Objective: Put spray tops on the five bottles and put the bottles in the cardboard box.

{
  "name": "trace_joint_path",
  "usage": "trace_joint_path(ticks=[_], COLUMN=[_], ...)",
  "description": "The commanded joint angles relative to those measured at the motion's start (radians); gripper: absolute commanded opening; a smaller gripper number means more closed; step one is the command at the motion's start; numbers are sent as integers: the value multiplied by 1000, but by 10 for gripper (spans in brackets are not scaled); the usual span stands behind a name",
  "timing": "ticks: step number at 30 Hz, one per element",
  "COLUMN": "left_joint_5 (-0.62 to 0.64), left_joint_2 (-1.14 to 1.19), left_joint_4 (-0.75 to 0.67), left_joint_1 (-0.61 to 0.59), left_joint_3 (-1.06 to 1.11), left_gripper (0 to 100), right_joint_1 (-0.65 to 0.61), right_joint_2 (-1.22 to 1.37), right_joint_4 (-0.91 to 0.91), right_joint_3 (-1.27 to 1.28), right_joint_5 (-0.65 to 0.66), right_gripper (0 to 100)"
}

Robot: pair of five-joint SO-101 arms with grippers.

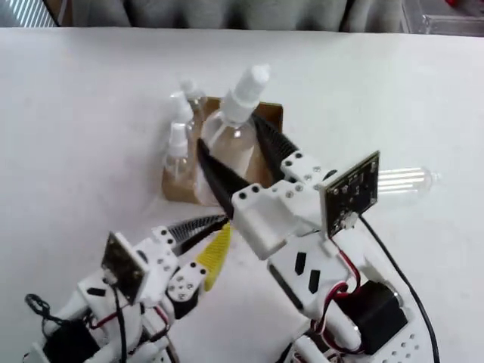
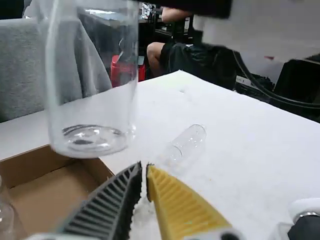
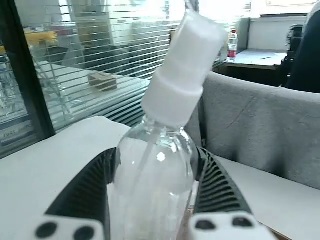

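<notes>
Bottle [image 1: 227, 140] with spray top [image 1: 247, 89] held above cardboard box [image 1: 178, 189].
White table [image 1: 91, 113] spreads beneath both grippers, with grey upholstery [image 1: 227, 11] beyond its far edge. Nearest, the left gripper [image 1: 225, 224] has its jaws closed together on nothing, tips just beside the box's near wall. Ahead of it the right gripper [image 1: 231, 136] clamps the bottle's body over the box; three capped bottles [image 1: 178, 144] stand inside, to its left. A loose bottle [image 1: 404, 181] lies on its side well off to its right.

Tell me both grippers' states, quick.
Left gripper: shut, holding nothing.
Right gripper: shut on the capped bottle, above the cardboard box.
</notes>
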Motion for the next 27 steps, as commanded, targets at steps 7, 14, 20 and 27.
trace_joint_path(ticks=[7,14,20,27], left_joint_5=[-2,61,64,63], left_joint_2=[-2,-2,-2,-2], left_joint_4=[-143,-216,-262,-404], left_joint_1=[4,2,-99,-151], left_joint_3=[100,101,118,213], left_gripper=[20,20,20,20], right_joint_1=[-31,-33,-33,-28], right_joint_2=[4,1,-79,-119], right_joint_4=[65,62,76,128], right_joint_3=[-43,26,89,109], right_joint_5=[-14,-15,-9,-6], right_gripper=[16,16,16,16])
